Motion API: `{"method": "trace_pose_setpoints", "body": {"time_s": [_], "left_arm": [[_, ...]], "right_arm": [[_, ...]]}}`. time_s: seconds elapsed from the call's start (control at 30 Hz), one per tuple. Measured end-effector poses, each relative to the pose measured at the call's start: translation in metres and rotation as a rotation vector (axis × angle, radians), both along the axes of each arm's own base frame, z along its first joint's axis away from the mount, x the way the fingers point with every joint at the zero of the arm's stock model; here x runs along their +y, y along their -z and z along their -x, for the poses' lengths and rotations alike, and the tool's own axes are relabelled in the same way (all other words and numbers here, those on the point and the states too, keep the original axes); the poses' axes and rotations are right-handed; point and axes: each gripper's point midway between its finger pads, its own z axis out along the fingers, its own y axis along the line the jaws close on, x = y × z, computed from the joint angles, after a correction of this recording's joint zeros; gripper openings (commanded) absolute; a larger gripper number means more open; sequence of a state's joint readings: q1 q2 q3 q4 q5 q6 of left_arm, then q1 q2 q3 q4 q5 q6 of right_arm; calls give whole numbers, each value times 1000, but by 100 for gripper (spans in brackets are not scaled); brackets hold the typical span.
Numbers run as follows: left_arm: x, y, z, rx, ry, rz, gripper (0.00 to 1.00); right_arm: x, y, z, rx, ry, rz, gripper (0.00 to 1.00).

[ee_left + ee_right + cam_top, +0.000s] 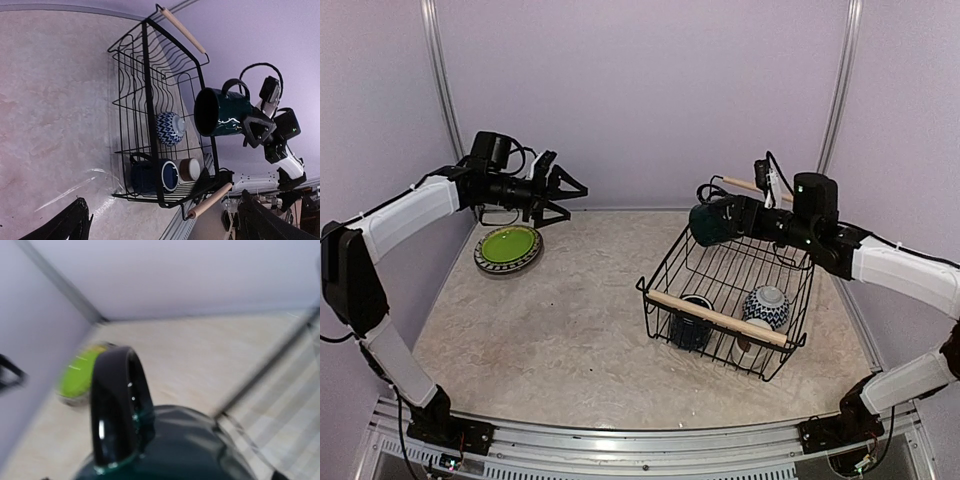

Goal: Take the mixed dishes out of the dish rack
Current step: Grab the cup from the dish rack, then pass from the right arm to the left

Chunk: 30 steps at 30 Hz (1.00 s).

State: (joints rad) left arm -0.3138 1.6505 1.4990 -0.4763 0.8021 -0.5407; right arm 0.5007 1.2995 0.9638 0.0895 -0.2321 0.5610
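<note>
Right fingers [742,222] are clamped on a dark green mug [710,224], and they've got it up in the air, tipped on its side with the handle on top, over the far left corner of the dish rack [665,258]. Left fingers [565,198] are spread wide and carrying nothing.

Now sweep from the near side. First comes the rack's near wooden handle [720,318], and right behind it, down on the rack floor, sits a dark blue mug [695,322]. Just beside that is a small cup [190,169] standing upright. A touch further in is the blue-and-white patterned bowl [766,305], patterned outside facing up. That makes three pieces inside the wires.

Further back, the green mug hangs clear above the rim, not yet set down anywhere.

Across on the left of the table [590,330], well apart from the rack, the lime green plate [508,245] lies flat on top of a small stack. A patterned rim peeks out beneath it, but how many plates lie under there I can't tell. The empty left fingers hover just beyond that stack.

My read: the plates look done, one mug is in transit, and a mug, a bowl and a cup wait their turn. Call it past the halfway mark.
</note>
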Motion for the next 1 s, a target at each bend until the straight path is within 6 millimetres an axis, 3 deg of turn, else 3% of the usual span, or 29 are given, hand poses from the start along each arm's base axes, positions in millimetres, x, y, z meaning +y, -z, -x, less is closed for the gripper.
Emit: {"method": "trace_pose_setpoints", "body": {"time_s": [0.17, 0.37, 0.57, 0.83, 1.0], "left_arm": [[-47, -12, 41, -24, 207, 94, 98], [-80, -20, 79, -48, 363, 143, 96], [-79, -22, 87, -76, 382, 171, 94], [-76, -41, 95, -133, 414, 222, 89], [-72, -45, 92, -136, 413, 246, 77]], "right_arm": [[23, -25, 5, -58, -107, -167, 0], [64, -44, 9, -99, -228, -277, 0], [114, -52, 13, -107, -357, -339, 0], [157, -54, 15, -93, -465, -399, 0], [178, -54, 18, -84, -518, -435, 0]]}}
